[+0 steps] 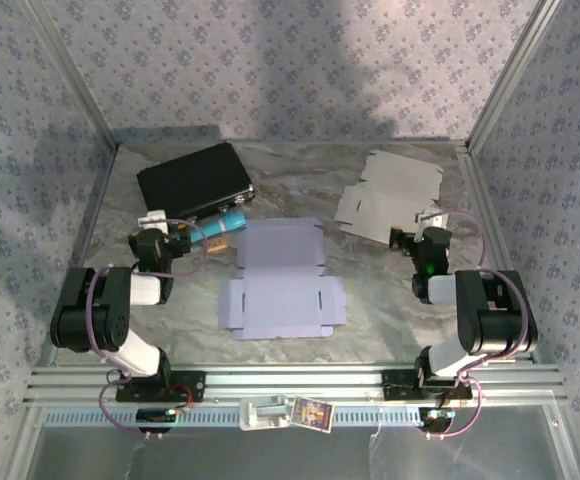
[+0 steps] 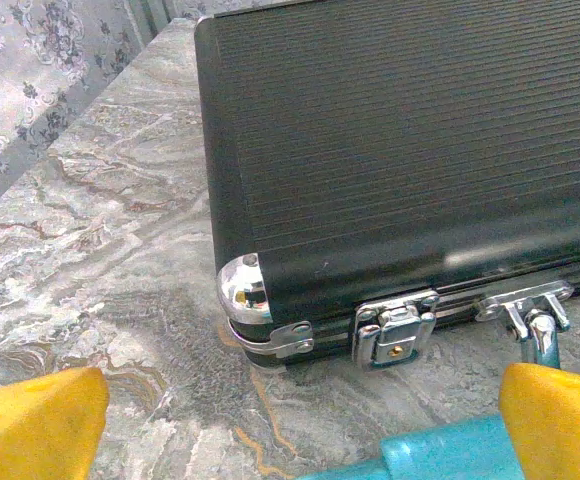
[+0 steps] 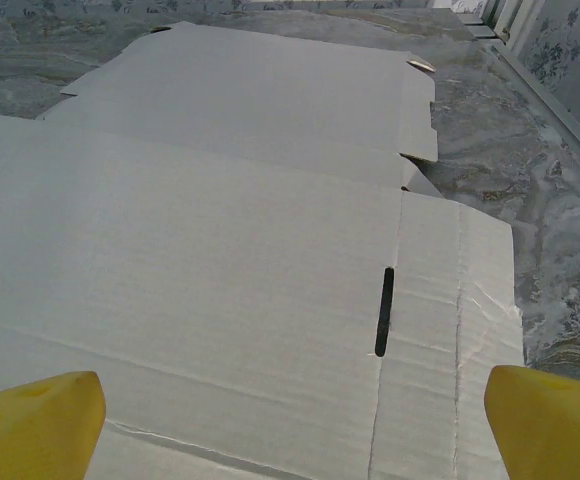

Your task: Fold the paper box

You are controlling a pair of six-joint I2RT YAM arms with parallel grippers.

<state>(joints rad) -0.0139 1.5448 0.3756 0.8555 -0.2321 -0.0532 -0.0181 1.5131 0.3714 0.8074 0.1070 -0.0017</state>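
Surface point(image 1: 390, 300) is seen as a grey-brown marbled sheet. It is closed in on three sides by walls point(image 1: 300, 60) papered in a pale floral print. Aluminium posts point(image 1: 497, 95) are set at the far corners, and an aluminium rail point(image 1: 300, 380) is run along the near edge, where both arm bases are bolted. A small printed card point(image 1: 312, 412) is lodged just in front of that rail.

At the middle of the surface the lavender paper box point(image 1: 280, 285) is laid flat and unfolded, between the two arms and touched by neither. A second blank, the white paper box point(image 1: 385, 195), is laid flat at the far right, near the right wall.

At the far left a black ribbed case point(image 1: 195, 180) with a chrome corner and latches is placed. Just beside its near edge a teal cylinder point(image 1: 230, 220) is laid.

The left end effector point(image 1: 161, 232) is held low, facing the case, with its yellow fingertips point(image 2: 35, 420) spread wide and nothing clamped. The teal cylinder is seen low between them; contact cannot be told.

The right end effector point(image 1: 402, 236) is held over the near edge of the white paper box, with its yellow fingertips point(image 3: 555, 425) spread wide and nothing gripped.
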